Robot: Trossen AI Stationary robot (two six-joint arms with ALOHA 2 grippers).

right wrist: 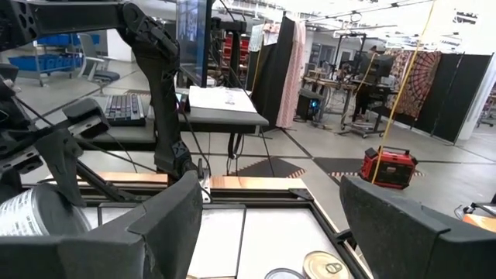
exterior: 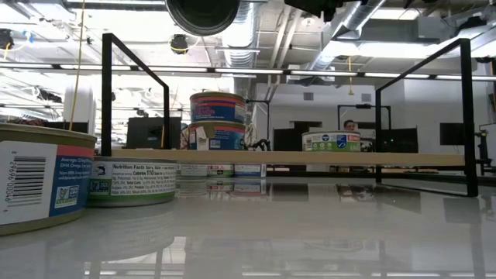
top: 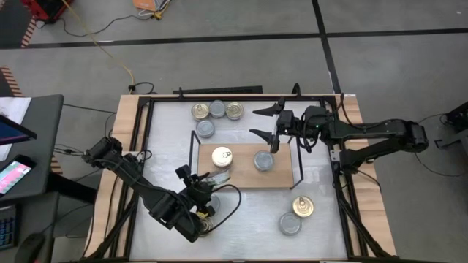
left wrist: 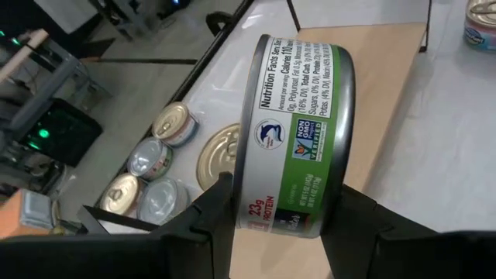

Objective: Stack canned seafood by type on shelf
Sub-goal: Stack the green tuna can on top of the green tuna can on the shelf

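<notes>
One tin (left wrist: 298, 132) hides between left fingers (left wrist: 209, 213).

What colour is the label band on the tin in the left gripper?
Green and white on the tin, clearest in the left wrist view.

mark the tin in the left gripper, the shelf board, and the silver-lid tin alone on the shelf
held tin (left wrist: 298, 132), left wrist view, on its printed side label
shelf (top: 245, 175), high view, bare wood between the tins
silver-lid tin (top: 264, 161), high view, centre of its lid
</notes>
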